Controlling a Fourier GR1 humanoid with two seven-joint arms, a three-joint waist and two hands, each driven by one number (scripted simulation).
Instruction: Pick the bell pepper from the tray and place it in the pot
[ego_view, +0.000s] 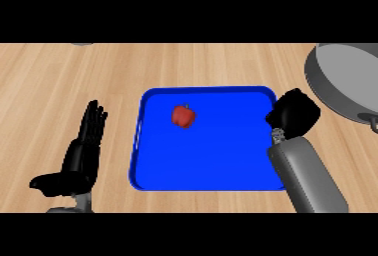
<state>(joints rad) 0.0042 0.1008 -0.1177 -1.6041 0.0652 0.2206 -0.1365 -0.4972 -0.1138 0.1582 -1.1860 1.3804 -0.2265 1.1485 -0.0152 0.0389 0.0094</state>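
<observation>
- Pepper (184, 116): red and small. It lies on the tray's blue floor, toward 11 o'clock from the tray's centre and apart from every wall. Nothing touches it.
- Tray (214, 160): it sits mid-counter, and the pepper is the only thing on it.
- Pot (336, 75): grey, on the counter (66, 80) at 2 o'clock from the tray and just beside the tray's corner. The view's right edge cuts it off. You see no pepper in the part that shows.
- Right hand (294, 114): it is over the tray's rim at 3 o'clock, between the pepper and the pot and well apart from the pepper. It shows as one dark mass, so you cannot tell whether it is open or closed. It is not on the pepper.
- Left hand (83, 145): it is off the tray at 9 o'clock, fingers straight and close together, pointing to 12 o'clock. It rests there and holds nothing.
- Progress, as a judgement: no part of the task is done. The pepper is not yet picked and the pot has not yet received it. The step in hand looks like the approach.
- Left to do: bring the right hand across to 9 o'clock from where it is now, then close it round the pepper. Lift the pepper clear of the tray wall, carry it to 2 o'clock and release it over the pot.
- Note for you: the pepper is rounded and may roll if nudged before the grasp closes.
</observation>
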